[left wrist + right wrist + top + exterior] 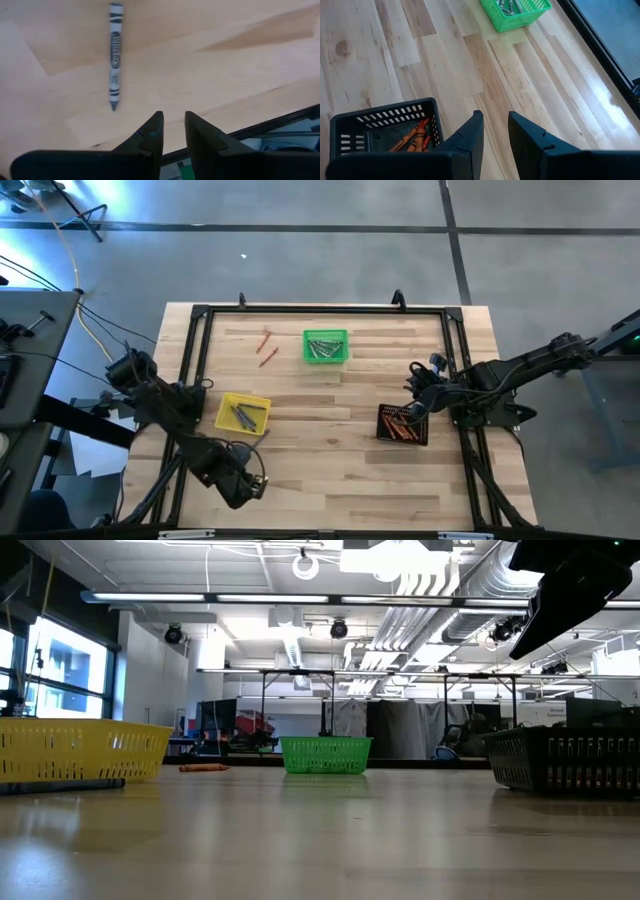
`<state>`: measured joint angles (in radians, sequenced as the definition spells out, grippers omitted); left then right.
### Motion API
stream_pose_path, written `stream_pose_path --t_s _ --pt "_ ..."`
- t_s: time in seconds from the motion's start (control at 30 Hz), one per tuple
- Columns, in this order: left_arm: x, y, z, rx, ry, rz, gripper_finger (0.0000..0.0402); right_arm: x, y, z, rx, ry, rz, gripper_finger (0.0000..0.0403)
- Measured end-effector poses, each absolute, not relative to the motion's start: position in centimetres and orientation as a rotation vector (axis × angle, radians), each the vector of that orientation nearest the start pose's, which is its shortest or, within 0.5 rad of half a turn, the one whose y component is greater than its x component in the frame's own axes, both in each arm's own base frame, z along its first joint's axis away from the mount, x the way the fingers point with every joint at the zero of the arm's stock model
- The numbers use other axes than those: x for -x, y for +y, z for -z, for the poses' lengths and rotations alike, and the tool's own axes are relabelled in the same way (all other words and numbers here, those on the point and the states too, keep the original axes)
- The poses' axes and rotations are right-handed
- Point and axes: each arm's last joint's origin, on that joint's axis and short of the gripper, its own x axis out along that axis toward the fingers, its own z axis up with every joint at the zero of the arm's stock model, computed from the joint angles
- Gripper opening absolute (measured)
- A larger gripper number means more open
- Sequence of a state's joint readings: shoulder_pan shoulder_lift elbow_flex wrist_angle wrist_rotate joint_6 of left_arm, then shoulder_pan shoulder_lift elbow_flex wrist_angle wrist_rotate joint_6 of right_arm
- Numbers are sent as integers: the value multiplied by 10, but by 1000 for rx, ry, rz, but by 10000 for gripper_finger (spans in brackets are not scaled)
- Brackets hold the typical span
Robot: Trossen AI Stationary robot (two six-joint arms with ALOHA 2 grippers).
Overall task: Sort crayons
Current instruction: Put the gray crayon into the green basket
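Note:
A grey crayon [115, 55] lies flat on the wooden table, a little ahead of my left gripper [173, 131]. That gripper [248, 483] is open and empty, pointing steeply down near the table's front left. Grey crayons lie in the yellow basket [243, 412] and the green basket [326, 345], and orange ones in the black basket [403, 423]. Two orange crayons [266, 349] lie loose on the table left of the green basket. My right gripper [495, 131] hangs open and empty just past the black basket's far rim.
A black metal frame [325, 309] runs round the tabletop. The table's edge and the frame rail [280, 122] lie just past my left fingers. Bare wood stretches between the three baskets. The low view shows a dark stick [62, 783] by the yellow basket's foot.

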<state>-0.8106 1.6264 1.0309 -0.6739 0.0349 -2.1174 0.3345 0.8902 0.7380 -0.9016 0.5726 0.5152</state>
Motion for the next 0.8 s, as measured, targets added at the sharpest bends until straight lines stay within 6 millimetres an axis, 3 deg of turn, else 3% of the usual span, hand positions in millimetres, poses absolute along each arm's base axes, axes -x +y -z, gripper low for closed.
stream_pose_path --t_s 0.8 --pt "-193 -208 -171 1117 1352 -810 144 -147 34 -250 -8 861 447 83"
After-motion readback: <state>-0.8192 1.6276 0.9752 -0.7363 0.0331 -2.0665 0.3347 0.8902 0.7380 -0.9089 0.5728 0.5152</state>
